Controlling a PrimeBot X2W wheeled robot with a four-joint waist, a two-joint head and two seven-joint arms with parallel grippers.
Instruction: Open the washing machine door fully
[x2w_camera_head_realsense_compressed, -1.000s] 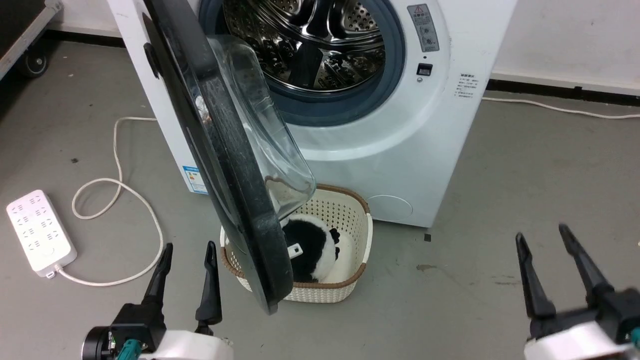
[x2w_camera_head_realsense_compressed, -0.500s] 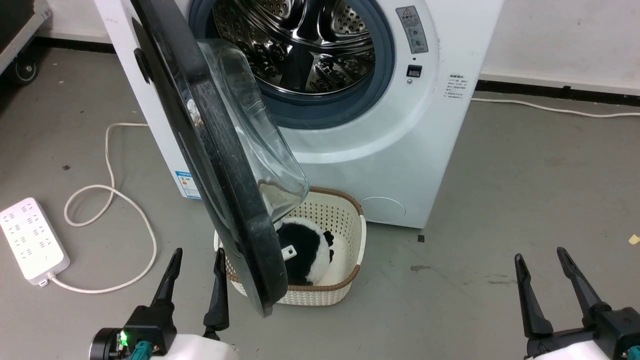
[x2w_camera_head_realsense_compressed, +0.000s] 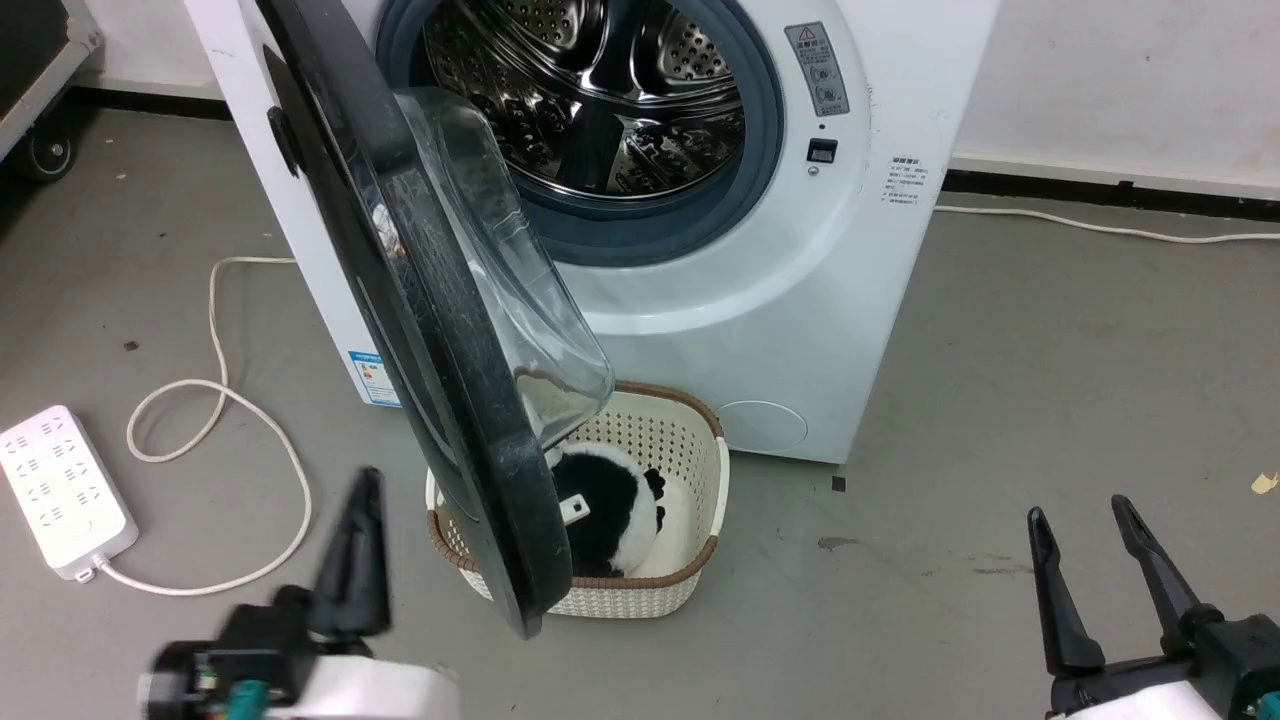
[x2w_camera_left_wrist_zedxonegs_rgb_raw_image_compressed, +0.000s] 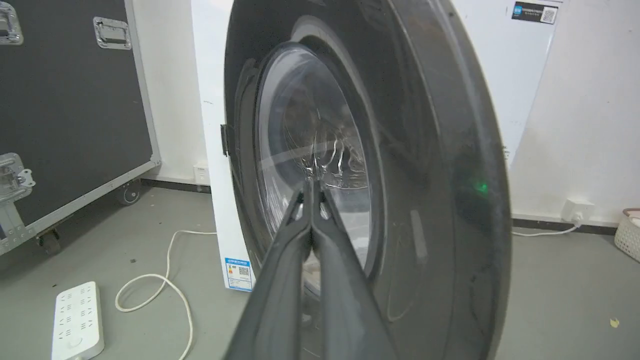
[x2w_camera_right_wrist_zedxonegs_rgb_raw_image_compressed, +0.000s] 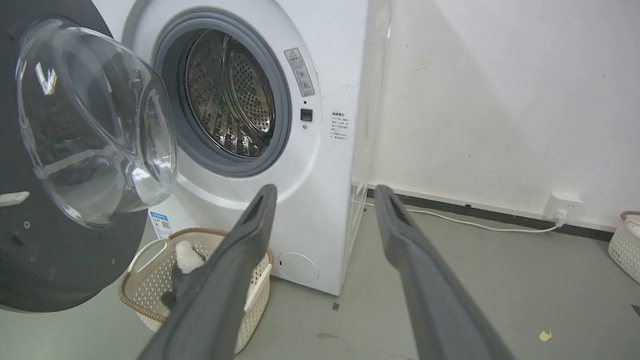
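The washing machine door (x2w_camera_head_realsense_compressed: 510, 500) is a glossy black disc with a bulging clear glass bowl (x2w_camera_head_realsense_compressed: 500, 290). It stands swung out from the white washing machine (x2w_camera_head_realsense_compressed: 760, 330), edge-on to the head view, leaving the steel drum (x2w_camera_head_realsense_compressed: 600, 90) exposed. My left gripper (x2w_camera_head_realsense_compressed: 367, 482) is shut and empty, low at the left of the door's lower rim and apart from it. In the left wrist view its closed fingers (x2w_camera_left_wrist_zedxonegs_rgb_raw_image_compressed: 310, 186) point at the door's outer face (x2w_camera_left_wrist_zedxonegs_rgb_raw_image_compressed: 425, 150). My right gripper (x2w_camera_head_realsense_compressed: 1078, 510) hangs open over the floor at the right. In the right wrist view its fingers (x2w_camera_right_wrist_zedxonegs_rgb_raw_image_compressed: 325, 192) frame the machine front, and the door (x2w_camera_right_wrist_zedxonegs_rgb_raw_image_compressed: 50, 265) is at the left.
A cream basket (x2w_camera_head_realsense_compressed: 690, 470) holding a black-and-white plush toy (x2w_camera_head_realsense_compressed: 605, 510) sits on the floor under the door. A white power strip (x2w_camera_head_realsense_compressed: 60, 490) and its looped cable (x2w_camera_head_realsense_compressed: 250, 400) lie at the left. A black wheeled case (x2w_camera_left_wrist_zedxonegs_rgb_raw_image_compressed: 65, 100) stands further left. Another basket (x2w_camera_right_wrist_zedxonegs_rgb_raw_image_compressed: 625, 245) sits by the far wall.
My left gripper's fingers have closed together and the gripper has shifted slightly left. The head camera has drifted a little. Door and right gripper stand about as before.
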